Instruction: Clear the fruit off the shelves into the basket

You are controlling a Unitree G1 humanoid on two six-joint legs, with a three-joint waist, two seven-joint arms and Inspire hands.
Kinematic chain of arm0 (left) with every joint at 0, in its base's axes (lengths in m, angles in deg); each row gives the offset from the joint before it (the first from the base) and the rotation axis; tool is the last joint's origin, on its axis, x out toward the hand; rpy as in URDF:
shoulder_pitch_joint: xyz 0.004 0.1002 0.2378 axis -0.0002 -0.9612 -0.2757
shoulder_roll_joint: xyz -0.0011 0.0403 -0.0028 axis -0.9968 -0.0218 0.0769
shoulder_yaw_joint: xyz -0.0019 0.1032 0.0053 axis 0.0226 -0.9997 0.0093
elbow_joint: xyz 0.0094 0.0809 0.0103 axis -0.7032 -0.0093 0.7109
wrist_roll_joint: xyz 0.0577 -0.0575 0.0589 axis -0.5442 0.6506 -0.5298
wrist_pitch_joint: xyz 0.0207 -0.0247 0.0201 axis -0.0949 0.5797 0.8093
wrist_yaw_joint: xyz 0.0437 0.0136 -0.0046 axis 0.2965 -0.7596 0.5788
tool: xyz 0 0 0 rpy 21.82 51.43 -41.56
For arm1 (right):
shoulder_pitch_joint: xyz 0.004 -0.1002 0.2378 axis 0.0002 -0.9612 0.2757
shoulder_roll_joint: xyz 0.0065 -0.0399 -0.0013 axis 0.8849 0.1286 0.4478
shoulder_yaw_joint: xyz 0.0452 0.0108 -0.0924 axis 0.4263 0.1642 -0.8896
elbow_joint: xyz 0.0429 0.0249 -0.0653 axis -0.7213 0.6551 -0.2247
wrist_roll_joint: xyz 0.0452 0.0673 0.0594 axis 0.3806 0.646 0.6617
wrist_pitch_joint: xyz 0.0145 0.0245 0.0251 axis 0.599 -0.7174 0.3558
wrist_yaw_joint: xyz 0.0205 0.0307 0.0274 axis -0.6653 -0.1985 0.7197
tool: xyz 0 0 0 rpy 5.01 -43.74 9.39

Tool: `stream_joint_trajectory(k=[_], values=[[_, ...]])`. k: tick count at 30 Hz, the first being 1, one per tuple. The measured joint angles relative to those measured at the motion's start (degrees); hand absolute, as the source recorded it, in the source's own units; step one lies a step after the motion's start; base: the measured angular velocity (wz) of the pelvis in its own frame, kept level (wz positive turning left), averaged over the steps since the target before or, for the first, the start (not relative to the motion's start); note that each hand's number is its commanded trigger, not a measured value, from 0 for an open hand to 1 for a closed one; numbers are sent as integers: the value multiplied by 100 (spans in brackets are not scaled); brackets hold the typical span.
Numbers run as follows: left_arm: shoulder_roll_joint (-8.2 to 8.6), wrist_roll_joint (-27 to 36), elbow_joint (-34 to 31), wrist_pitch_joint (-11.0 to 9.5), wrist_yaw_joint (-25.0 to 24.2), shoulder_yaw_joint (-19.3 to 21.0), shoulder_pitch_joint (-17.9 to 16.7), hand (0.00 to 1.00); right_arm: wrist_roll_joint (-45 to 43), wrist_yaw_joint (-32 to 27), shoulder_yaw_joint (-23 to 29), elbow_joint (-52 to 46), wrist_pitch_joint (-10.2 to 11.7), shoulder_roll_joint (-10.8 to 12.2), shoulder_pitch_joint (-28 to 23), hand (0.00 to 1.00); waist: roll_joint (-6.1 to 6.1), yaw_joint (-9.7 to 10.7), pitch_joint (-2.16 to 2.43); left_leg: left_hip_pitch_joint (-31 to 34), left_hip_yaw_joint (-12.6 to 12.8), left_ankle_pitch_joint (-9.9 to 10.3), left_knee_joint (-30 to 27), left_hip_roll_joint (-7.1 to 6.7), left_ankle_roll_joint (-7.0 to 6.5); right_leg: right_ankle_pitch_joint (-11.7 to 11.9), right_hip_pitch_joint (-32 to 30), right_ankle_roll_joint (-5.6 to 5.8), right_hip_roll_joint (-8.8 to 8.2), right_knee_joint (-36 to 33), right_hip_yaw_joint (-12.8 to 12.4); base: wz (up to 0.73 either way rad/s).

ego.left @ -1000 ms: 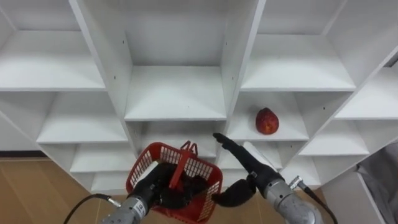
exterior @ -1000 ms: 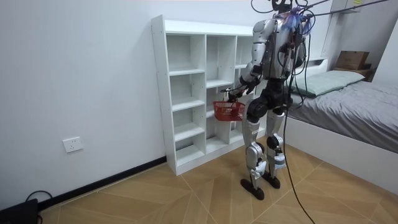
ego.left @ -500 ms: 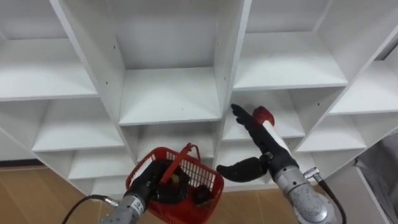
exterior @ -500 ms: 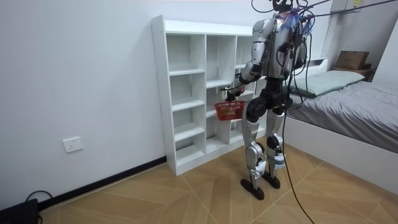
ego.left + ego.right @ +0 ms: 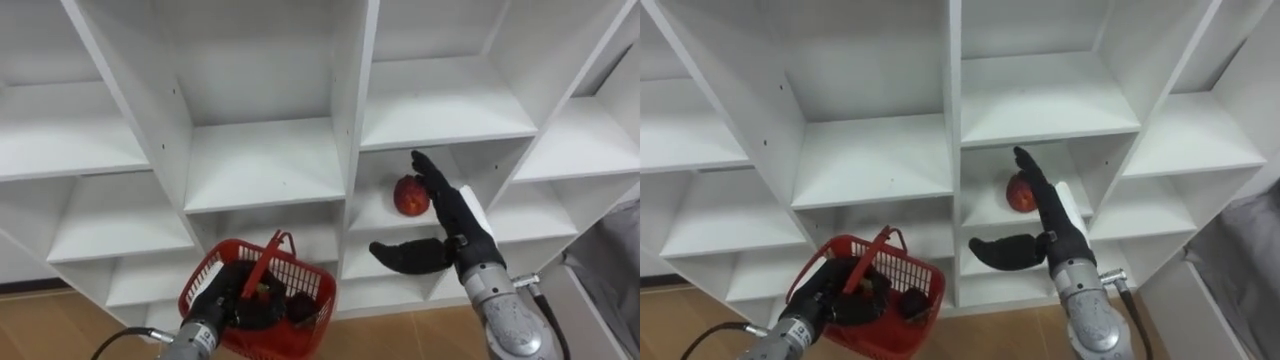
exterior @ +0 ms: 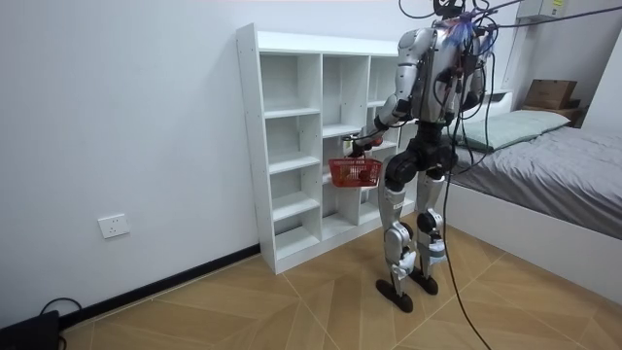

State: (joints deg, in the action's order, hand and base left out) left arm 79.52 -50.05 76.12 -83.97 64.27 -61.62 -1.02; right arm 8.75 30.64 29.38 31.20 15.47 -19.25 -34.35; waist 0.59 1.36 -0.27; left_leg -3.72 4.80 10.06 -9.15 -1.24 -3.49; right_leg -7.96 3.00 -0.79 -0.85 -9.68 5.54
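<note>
Fruit (image 5: 409, 195) on closet shelf (image 5: 370, 213), basket (image 5: 300, 270) lower left.

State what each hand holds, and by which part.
The left hand grips the red basket by its handle; the right hand, open beside the red fruit, holds nothing.

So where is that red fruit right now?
In the left eye view the red fruit sits on a white closet shelf, right of the middle column, just left of the straight fingers of the right hand.
</note>
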Motion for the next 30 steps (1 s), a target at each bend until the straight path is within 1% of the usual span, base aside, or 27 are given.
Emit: stream_joint_trajectory(k=[8,14,17,20,25,28,30], values=[[1,2,-3,26,147,2,-63,100,207,-176,9,2,0,-1,-56,0,10,25,-4,11,-2,2,1,0,1,-2,-7,2,-1,16,43,0],[0,2,-67,67,153,6,-65,100,310,-217,166,10,0,-3,-57,0,19,13,-9,9,-2,2,0,-1,1,-3,-4,1,-3,16,45,0],[-1,0,-206,76,155,8,-101,100,400,-237,166,65,0,6,-57,0,45,10,-23,20,-1,2,-6,-2,1,-13,-6,-6,-6,17,55,0],[-2,-2,-283,76,153,8,-134,100,403,-261,164,241,0,23,-51,0,73,2,-15,20,-2,2,-6,-1,2,-17,-5,-8,-8,17,58,0],[-25,-2,-282,78,155,48,-173,100,399,-373,161,517,-9,20,-51,0,121,-8,-38,32,-30,2,-10,-4,2,-23,-3,-7,-13,18,97,1],[-27,1,-317,83,154,62,-201,100,414,-450,162,517,-9,16,-59,0,149,-3,-23,33,-57,2,-13,-12,2,-31,11,-5,-21,24,122,5],[-27,1,-414,90,149,68,-268,100,415,-478,162,517,-9,16,-77,0,176,-3,-5,35,-96,2,-19,-19,2,-36,27,-1,-30,23,166,8]])
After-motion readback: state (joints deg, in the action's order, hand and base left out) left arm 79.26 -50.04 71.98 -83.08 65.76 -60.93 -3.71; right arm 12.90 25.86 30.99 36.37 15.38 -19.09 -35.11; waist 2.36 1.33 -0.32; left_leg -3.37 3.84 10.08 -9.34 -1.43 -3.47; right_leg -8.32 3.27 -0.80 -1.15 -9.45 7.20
